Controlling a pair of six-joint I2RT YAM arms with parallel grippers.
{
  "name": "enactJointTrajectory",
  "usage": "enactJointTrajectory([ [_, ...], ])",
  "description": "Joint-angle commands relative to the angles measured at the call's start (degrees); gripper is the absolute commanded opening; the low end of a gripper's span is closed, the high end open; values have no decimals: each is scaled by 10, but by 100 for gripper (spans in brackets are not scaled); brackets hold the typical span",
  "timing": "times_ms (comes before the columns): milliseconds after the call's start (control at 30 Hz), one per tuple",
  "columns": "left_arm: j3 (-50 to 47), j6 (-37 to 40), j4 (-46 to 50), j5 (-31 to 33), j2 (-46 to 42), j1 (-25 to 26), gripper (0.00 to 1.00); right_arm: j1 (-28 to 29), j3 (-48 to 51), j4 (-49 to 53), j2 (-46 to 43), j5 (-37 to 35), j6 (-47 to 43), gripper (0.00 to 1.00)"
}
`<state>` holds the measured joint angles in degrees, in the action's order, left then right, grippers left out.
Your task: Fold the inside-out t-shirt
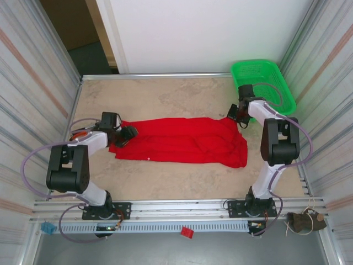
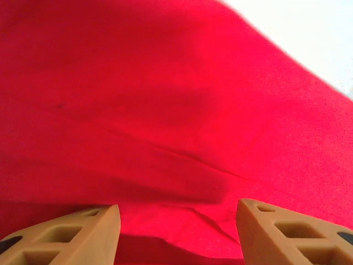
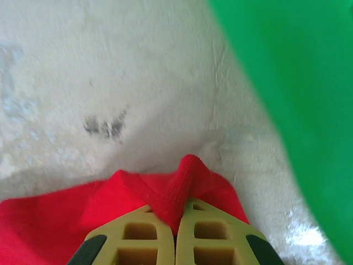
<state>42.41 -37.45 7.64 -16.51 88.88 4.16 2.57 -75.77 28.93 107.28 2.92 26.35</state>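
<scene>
As seen from above: inside-out t-shirt [image 1: 182, 141] spread as a long red band across the middle of the table [image 1: 165, 94], running left to right, wider and more rumpled toward the right end. Left gripper [image 1: 128, 135] at the shirt's left end, over the edge of the cloth. Right gripper [image 1: 236, 114] at the shirt's far right corner, near the green mesh basket [image 1: 263, 77] standing in the far right corner of the table.

From the left wrist: left gripper [image 2: 177, 221] with jaws standing well apart, nothing pinched between them. Red t-shirt [image 2: 165, 110] lying below and ahead of both fingers, crossed by shallow slanting creases. Bare pale table [image 2: 309, 33] at the upper right, past the cloth's edge.

From the right wrist: right gripper [image 3: 176, 221] clamped tight, fingers pressed together on a small fold of the t-shirt [image 3: 187, 171], the fold poking up as a red peak just past the fingertips. More red cloth trailing left and down beside the fingers. Pale table [image 3: 110, 66] ahead, marked by a dark smudge [image 3: 105, 126]. Blurred green basket [image 3: 298, 83] wall to the right, apart from the cloth.
</scene>
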Motion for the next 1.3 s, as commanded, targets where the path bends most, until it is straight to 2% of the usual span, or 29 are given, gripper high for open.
enactJointTrajectory([
  [0,-10,-4,4,32,10,2,57,-16,-50,0,16,1,12,0],
  [200,-22,-2,10,54,18,2,57,-24,-114,-19,68,18,16,0],
  [233,-24,-2,9,55,19,2,57,-24,-122,-20,76,23,15,3],
  [300,-25,-2,7,55,20,2,57,-23,-132,-23,88,46,11,31],
  [333,-25,-2,8,55,19,2,57,-23,-129,-25,83,55,10,39],
  [400,-22,2,12,53,14,2,57,-12,-92,-39,41,51,9,45],
  [533,-7,27,31,51,-16,2,57,6,10,-54,-66,57,20,50],
  [633,12,48,60,42,-53,2,58,20,100,-61,-139,44,36,51],
  [800,5,48,80,19,-110,11,58,56,225,-83,-200,30,64,45],
  [1033,-97,-20,-9,-16,-104,19,58,69,348,-103,-225,20,119,42],
  [1167,-133,-37,-8,7,-113,19,58,72,404,-68,-277,-4,158,42],
  [1267,-154,-47,29,60,-157,16,58,71,448,-39,-343,-12,189,42],
])
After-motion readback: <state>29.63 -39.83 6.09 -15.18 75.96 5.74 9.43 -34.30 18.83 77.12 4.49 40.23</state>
